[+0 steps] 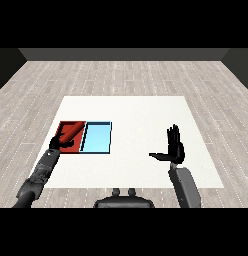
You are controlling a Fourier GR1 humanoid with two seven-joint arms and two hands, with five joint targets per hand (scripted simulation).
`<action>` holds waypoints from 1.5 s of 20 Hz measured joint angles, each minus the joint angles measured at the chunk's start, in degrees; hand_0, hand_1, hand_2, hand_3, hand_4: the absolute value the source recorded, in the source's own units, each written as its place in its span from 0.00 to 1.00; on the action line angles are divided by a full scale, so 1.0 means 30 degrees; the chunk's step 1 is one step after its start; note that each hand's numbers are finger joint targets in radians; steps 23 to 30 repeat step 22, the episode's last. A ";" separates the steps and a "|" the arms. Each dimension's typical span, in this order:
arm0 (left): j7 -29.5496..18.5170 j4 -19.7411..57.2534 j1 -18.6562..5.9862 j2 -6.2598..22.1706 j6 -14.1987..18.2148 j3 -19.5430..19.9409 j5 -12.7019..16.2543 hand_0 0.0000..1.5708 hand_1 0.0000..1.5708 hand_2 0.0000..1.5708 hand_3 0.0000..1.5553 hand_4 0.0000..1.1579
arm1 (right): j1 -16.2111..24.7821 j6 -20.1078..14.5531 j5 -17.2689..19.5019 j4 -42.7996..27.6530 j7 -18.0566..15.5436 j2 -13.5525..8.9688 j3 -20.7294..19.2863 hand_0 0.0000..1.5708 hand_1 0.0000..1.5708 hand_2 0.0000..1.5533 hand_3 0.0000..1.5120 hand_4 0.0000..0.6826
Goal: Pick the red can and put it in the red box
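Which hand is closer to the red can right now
Left. The left hand is at the red can, which lies over the red tray. The right hand is raised far off on the other side, past the light blue tray.

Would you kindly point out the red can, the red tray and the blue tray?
red can [71, 132]: head view, middle of its side.
red tray [72, 149]: head view, bare floor near the front rim.
blue tray [97, 138]: head view, bare floor.

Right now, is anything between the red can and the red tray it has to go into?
Nothing visible. The left hand holds the red cylindrical can tilted over the flat red tray, beside the light blue tray.
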 measured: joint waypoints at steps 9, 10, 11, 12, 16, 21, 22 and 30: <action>-0.1342 0.2487 -0.1023 0.0216 -0.1873 0.0556 -0.0012 0.00 0.00 0.00 0.00 0.00 | -0.0534 0.0752 -0.0188 0.1285 -0.1000 0.0179 -0.0436 0.00 0.00 0.00 0.00 0.00; -0.2004 0.2132 -0.1103 0.0285 -0.2015 0.1167 0.0580 0.00 0.00 0.00 0.00 0.00 | -0.0593 0.0879 -0.0242 0.1370 -0.1081 0.0155 -0.0484 0.00 0.00 0.00 0.00 0.00; -0.2795 0.1639 -0.1188 0.0241 -0.2253 0.1884 0.1300 0.00 0.00 0.00 0.00 0.00 | -0.0570 0.0968 -0.0275 0.1369 -0.1135 0.0177 -0.0458 0.00 0.00 0.00 0.00 0.00; -0.3603 0.1172 -0.1172 0.0181 -0.2571 0.2595 0.2024 0.65 0.65 0.61 0.00 0.00 | -0.0515 0.1051 -0.0346 0.1292 -0.1124 0.0168 -0.0458 0.00 0.00 0.00 0.00 0.00; -0.7153 -0.1213 -0.1270 -0.0508 -0.4961 0.4820 0.4536 0.00 0.00 0.00 0.00 0.00 | -0.0654 0.1170 -0.0464 0.1036 -0.0904 0.0226 -0.0325 0.00 0.00 0.00 0.00 0.00; -1.0892 -0.4373 -0.0549 -0.2964 -0.8259 0.6263 0.6999 0.00 0.00 0.00 0.00 0.00 | -0.0627 0.1509 -0.0262 0.1304 -0.1039 -0.0028 -0.0236 0.00 0.00 0.00 0.00 0.00; -1.1422 -0.5098 -0.0134 -0.3490 -0.8693 0.6178 0.7170 0.00 0.00 0.00 0.00 0.00 | -0.0652 0.1553 -0.0164 0.1326 -0.1125 -0.0066 -0.0205 0.00 0.00 0.00 0.00 0.00; -1.1422 -0.5098 -0.0134 -0.3490 -0.8693 0.6178 0.7170 0.00 0.00 0.00 0.00 0.00 | -0.0652 0.1553 -0.0164 0.1326 -0.1125 -0.0066 -0.0205 0.00 0.00 0.00 0.00 0.00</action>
